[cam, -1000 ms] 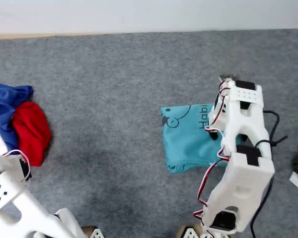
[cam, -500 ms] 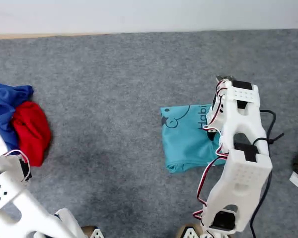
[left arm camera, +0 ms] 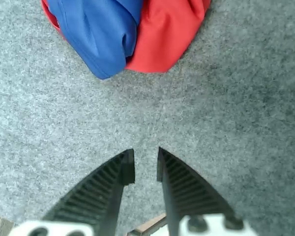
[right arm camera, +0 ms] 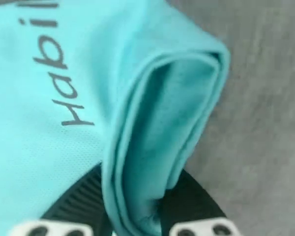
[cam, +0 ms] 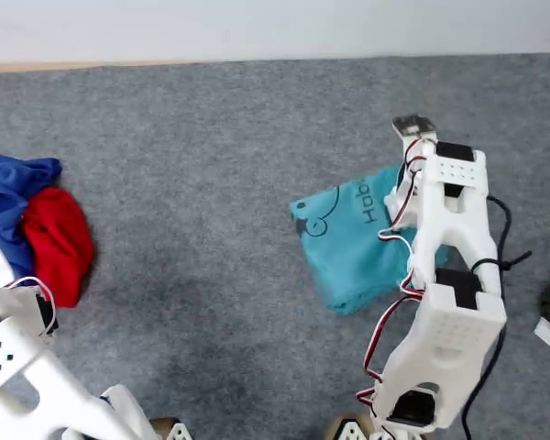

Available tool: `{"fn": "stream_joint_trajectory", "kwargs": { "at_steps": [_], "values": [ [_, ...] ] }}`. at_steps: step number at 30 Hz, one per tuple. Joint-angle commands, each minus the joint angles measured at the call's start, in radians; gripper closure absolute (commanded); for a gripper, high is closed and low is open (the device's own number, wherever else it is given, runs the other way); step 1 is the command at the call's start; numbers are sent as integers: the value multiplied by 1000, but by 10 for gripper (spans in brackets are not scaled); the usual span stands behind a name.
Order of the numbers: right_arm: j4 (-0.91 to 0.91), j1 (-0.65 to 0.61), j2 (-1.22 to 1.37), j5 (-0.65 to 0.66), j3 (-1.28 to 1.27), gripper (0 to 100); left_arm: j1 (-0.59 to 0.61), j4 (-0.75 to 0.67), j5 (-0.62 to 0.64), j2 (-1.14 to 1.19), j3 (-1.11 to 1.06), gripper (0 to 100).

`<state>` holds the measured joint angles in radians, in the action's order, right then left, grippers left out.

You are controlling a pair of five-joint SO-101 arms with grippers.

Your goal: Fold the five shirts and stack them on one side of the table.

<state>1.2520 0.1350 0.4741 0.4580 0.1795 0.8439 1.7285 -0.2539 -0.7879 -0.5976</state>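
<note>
At the table's left edge a crumpled blue cotton shirt (cam: 14,188) and a bunched red cotton shirt (cam: 57,240) lie touching, unfolded. The left gripper (left arm camera: 145,167) hovers near them over the grey carpet-like table cover (cam: 211,137), empty, its jaws slightly parted. Right of centre lies the folded teal printed shirt (cam: 348,243), its right edge pinched by the right gripper (right arm camera: 135,201). A low, slow drag toward the chosen side would probably keep the fold intact. The right arm stretches forward from the near edge, wrist angled down.
</note>
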Motion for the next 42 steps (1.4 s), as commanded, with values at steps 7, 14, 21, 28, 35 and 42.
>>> {"fn": "stream_joint_trajectory", "kwargs": {
  "at_steps": [7, 14, 21, 28, 35, 42],
  "values": [
    [-122, -16, 111, 440, 299, 988, -6, 23, -3, -14, 2, 917],
    [-120, -48, 180, 480, 379, 950, -6, 23, -3, -14, 2, 917],
    [-50, -42, 137, 376, 405, 772, -6, 23, -3, -14, 2, 917],
    [-42, -45, 33, 252, 407, 770, -6, 23, -3, -14, 2, 917],
    [84, -62, -44, -207, 407, 771, -6, 23, -3, -14, 2, 917],
    [263, -93, -62, -474, 407, 771, -6, 25, -3, -14, 2, 917]
  ]
}}
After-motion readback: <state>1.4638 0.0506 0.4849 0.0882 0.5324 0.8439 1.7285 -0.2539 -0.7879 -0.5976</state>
